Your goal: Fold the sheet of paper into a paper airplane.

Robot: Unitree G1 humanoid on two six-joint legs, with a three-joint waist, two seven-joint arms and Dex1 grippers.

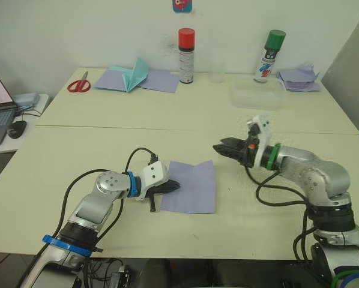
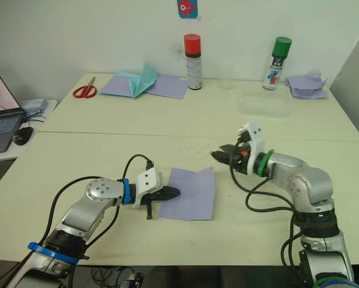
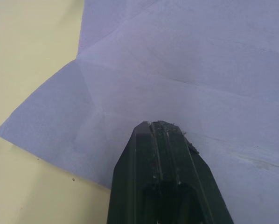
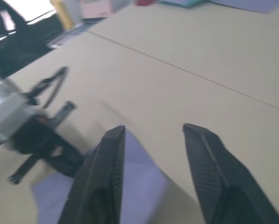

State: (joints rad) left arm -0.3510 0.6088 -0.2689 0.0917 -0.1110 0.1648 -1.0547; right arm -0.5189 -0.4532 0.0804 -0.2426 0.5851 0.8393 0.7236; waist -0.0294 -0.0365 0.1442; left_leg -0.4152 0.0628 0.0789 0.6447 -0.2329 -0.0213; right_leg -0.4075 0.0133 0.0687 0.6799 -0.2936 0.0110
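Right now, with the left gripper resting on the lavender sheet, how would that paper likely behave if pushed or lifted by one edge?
The sheet of paper looks thin and creased, lying nearly flat, so it would probably flop when lifted. It likely weighs little and may slide on the smooth table if pushed. The left gripper, fingers shut, presses its edge, which probably pins it; the open right gripper hovers apart.

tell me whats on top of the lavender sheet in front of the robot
The left gripper rests its closed fingertips on the left edge of the sheet of paper. Nothing else lies on it. What the fingertips cover cannot be seen.
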